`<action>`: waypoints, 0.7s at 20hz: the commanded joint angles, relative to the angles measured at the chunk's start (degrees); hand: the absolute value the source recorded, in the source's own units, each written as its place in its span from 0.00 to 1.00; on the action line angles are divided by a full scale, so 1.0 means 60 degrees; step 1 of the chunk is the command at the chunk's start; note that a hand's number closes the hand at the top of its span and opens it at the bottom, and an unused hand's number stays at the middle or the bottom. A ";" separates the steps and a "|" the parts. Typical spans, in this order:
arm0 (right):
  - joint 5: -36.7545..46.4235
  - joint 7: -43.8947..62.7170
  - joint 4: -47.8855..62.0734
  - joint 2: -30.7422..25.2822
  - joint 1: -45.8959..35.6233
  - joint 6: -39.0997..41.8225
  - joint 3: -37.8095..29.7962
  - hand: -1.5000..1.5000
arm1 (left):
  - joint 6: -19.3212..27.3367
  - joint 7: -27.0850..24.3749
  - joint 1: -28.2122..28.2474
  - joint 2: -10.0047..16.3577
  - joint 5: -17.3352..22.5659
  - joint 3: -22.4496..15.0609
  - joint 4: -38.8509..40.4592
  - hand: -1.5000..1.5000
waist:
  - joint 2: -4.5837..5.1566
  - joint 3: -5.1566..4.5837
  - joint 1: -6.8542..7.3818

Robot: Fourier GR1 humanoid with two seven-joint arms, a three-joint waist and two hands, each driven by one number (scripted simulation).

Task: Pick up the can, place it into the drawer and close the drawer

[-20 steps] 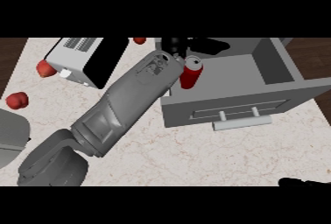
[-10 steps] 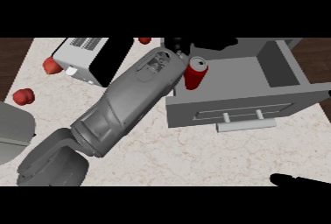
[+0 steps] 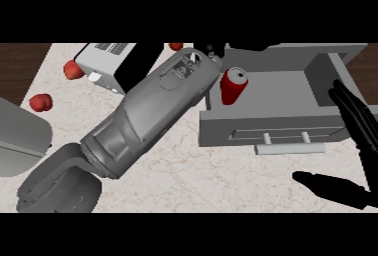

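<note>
The left hand [image 3: 213, 50] shows only as a small black patch at the far end of the long grey forearm, which crosses the counter [image 3: 221, 180] slantwise from the lower left. Most of the hand is cut off by the top edge of the view, so I cannot tell whether it is clenched, released or grasping anything. Just below and to the right of this hand stands the red can [image 3: 235, 86], upright inside the open drawer [image 3: 273, 127], against the drawer's left side. The can's edge meets the forearm's end in this view, but whether they touch is unclear.

The right hand [image 3: 354, 117] comes in from the right edge, released, with its long fingers straight and lying over the drawer's right front corner (the thumb sits well below, above the bare counter). The drawer's pale handle [image 3: 290, 148] is left of this hand, between the fingers and the thumb in height.

Far to the left of the left hand lies a white and black appliance [image 3: 111, 62], with a few small red fruits [image 3: 40, 101] around it.
</note>
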 commanded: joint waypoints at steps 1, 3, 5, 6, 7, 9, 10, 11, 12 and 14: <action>0.1621 -0.0325 0.1069 -0.0115 -0.0072 -0.0484 0.0762 0.00 | -0.0263 0.0400 -0.0262 0.0008 -0.0132 0.0104 0.0031 0.00 | -0.0084 -0.0001 0.0302; 0.2126 -0.0399 0.1998 -0.0058 -0.0349 -0.0861 0.0831 0.00 | -0.0306 0.0407 0.0020 0.0200 -0.0145 0.0224 -0.0219 0.00 | -0.0105 -0.0002 0.0422; 0.3036 -0.0142 0.2617 0.0223 -0.0607 -0.1298 0.1368 0.00 | -0.0199 0.0226 -0.0142 0.0246 -0.0266 0.0371 0.0153 0.00 | -0.0056 0.0000 0.0338; 0.3220 -0.0420 0.2721 0.0025 -0.0265 -0.1510 0.1266 0.00 | -0.0020 0.0333 0.0233 0.0108 -0.0334 0.0247 -0.0370 0.00 | -0.0131 -0.0003 0.0413; 0.3255 -0.0409 0.3233 0.0067 -0.0562 -0.1692 0.1079 0.00 | -0.0151 0.0977 0.0034 0.0576 -0.0372 0.0144 -0.0744 0.00 | -0.0178 -0.0003 0.0568; 0.3442 -0.0176 0.4226 0.0676 -0.1357 -0.2261 0.1107 0.00 | 0.0035 0.0979 0.0368 0.0550 -0.0582 0.0059 -0.1078 0.00 | -0.0173 -0.0003 0.0636; 0.3363 -0.0358 0.4500 0.0790 -0.1620 -0.2459 0.1081 0.00 | -0.0107 0.1045 0.0151 0.0565 -0.0582 0.0326 -0.0793 0.00 | -0.0123 0.0000 0.0461; 0.3309 -0.0648 0.4582 0.0766 -0.1143 -0.2907 0.0922 0.00 | -0.0449 0.1360 0.0620 0.1301 -0.0626 0.0087 -0.1483 0.00 | -0.0196 -0.0002 0.0640; 0.3501 -0.0237 0.5018 0.0849 -0.1717 -0.2748 0.0836 0.00 | 0.0032 0.1525 0.0635 0.1150 -0.0849 -0.0097 -0.1798 0.00 | -0.0204 -0.0004 0.0674; 0.3526 -0.0714 0.5622 0.0936 -0.1598 -0.3384 0.0798 0.00 | -0.0283 0.2202 0.0562 0.1695 -0.0926 -0.0101 -0.2142 0.00 | -0.0192 -0.0001 0.0602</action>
